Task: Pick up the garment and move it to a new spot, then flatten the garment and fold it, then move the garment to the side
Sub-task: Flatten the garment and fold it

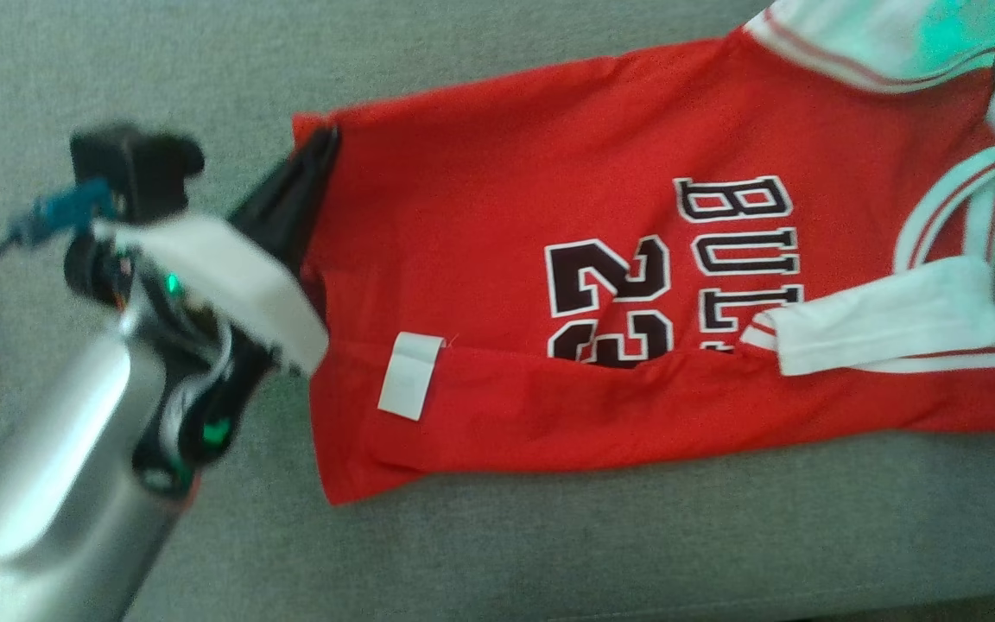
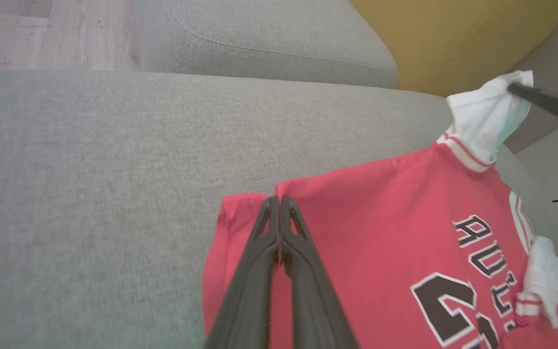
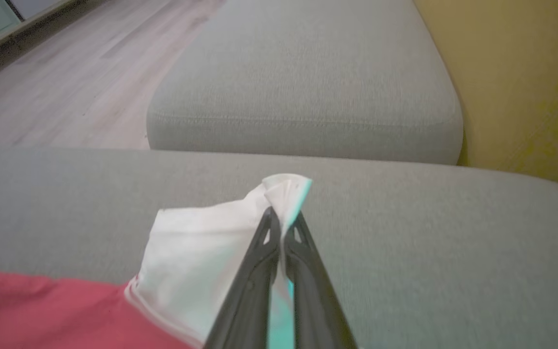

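Loads of bare grey cushion (image 1: 549, 553) around the jersey (image 1: 480, 216). There's a wide strip on my near side, more past the hem to my left, and more beyond its far edge, so a claw can come in low from any of those. My own left forearm (image 1: 40, 484) hogs the lower-left corner. Further out sits a second cushion (image 3: 303, 87), with a yellow surface (image 3: 526, 87) walling off the side beside it.

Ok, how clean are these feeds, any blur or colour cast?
Head view: smeared, jersey lettering and left hand soft. Left wrist view: crisper, red washed to pink. Right wrist view: slightly soft, teal tint on the white sleeve.
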### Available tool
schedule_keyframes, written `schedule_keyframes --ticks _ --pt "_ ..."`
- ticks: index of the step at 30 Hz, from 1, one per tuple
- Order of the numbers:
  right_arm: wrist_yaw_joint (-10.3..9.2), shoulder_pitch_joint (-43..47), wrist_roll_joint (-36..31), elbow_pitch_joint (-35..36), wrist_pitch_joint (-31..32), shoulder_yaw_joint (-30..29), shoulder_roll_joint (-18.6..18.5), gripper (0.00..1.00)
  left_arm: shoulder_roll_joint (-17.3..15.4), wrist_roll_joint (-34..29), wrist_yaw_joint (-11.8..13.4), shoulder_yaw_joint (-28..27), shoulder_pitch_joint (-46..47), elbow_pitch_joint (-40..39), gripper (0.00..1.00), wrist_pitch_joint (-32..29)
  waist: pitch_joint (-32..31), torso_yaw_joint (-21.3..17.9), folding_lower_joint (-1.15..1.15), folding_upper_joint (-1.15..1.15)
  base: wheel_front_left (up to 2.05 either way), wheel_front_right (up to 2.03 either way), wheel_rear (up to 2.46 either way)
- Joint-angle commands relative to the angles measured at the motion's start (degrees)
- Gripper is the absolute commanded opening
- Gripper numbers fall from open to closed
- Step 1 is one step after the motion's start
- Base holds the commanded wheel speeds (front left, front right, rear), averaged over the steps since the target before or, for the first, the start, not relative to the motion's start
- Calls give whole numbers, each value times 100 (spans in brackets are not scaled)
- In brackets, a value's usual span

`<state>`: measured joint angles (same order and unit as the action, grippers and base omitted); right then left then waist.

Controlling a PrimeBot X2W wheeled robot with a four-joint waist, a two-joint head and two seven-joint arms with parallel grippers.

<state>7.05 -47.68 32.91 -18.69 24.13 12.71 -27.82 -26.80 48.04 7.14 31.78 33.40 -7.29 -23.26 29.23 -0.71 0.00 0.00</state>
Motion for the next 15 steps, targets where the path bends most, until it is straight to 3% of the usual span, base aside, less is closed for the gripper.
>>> schedule_keyframes --ticks 1,8,15 --pt "44 504 73 429 28 -11 -177 0 -275 68 66 -323 -220 -364 0 112 -206 -147 0 0 0 0 0" --pt "44 2033 177 1567 306 -439 -242 0 -632 221 335 -587 -1356 -1122 0 412 -549 -382 0 0 0 0 0" --pt "44 3046 86 2265 558 -851 128 0 -753 407 476 -740 -2044 -1480 0 577 -669 -486 0 0 0 0 0"
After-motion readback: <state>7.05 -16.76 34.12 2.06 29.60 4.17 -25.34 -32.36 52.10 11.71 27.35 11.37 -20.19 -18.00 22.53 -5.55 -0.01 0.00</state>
